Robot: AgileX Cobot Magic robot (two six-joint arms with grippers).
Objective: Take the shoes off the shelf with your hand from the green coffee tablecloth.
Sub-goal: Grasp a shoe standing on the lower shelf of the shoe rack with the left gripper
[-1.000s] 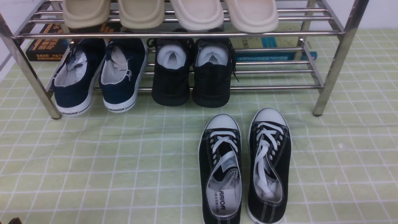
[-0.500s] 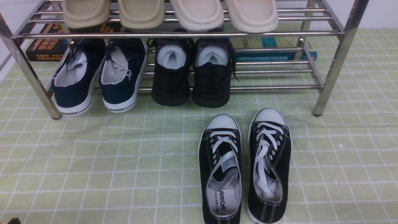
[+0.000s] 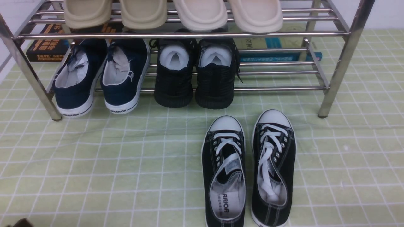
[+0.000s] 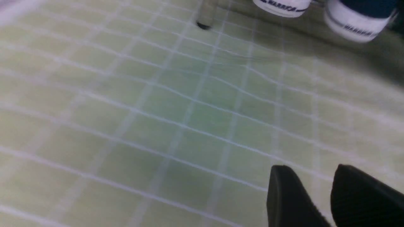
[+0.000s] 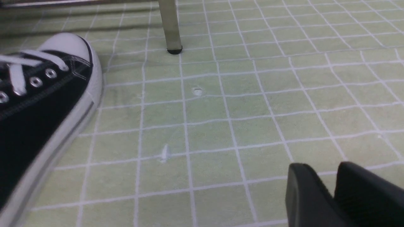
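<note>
Green coffee tablecloth (image 3: 126, 164), pale w/ a white grid, covers the table. The shelf (image 3: 189, 34), a 2-tier steel bar rack, stands across the far part of the table. The shoes (image 3: 176, 83), an all-black knit pair stuffed w/ white paper, sit mid lower tier. Their heels point to the table's near edge & tip down to the cloth. Just beside them, toward the table's left edge, navy shoes (image 3: 101, 78) w/ white soles sit the same way. Four beige slippers (image 3: 173, 12) lie in a row on the top tier. Books (image 3: 47, 47) lie behind the shelf, on the cloth.

In front of the shelf, right of centre, black canvas sneakers (image 3: 249, 170) w/ white toe caps & laces lie on the cloth. Their toes point at the shelf & their heels reach the near edge.

Only the left claw's tip shows in the front view, at the bottom left corner. Left wrist view, blurred: left claw (image 4: 312, 167) hangs low over bare cloth, fingers (image 4: 290, 195) apart, nothing btwn them; navy heels & a shelf leg lie beyond. Right wrist view: right claw (image 5: 325, 165) is also low over bare cloth w/ a narrow gap btwn its fingers, gripping nothing. A canvas sneaker toe & a shelf leg are ahead of it.
</note>
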